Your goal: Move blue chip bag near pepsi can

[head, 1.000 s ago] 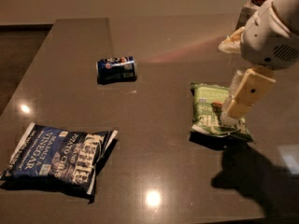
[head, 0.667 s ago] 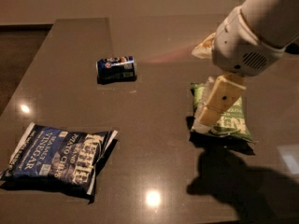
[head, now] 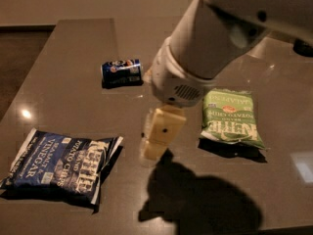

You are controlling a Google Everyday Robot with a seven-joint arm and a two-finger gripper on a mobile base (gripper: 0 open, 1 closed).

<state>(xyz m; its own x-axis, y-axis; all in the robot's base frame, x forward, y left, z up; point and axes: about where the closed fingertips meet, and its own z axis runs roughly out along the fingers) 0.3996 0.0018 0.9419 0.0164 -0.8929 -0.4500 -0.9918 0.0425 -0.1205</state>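
The blue chip bag (head: 61,165) lies flat at the front left of the dark table (head: 73,48), with its white lettering sideways to me. The pepsi can (head: 122,72) lies on its side at the back, left of centre, well apart from the bag. My gripper (head: 155,146) hangs from the white arm (head: 205,48) over the middle of the table. It is to the right of the blue bag, in front of the can, and holds nothing that I can see.
A green Kettle jalapeno chip bag (head: 230,116) lies flat to the right of the gripper. The table's left edge runs along a dark floor (head: 19,67). The arm casts a large shadow (head: 200,199) on the front of the table.
The arm has swung left, from over the green bag to the middle of the table, closer to the blue bag. The bags and the can have not moved.
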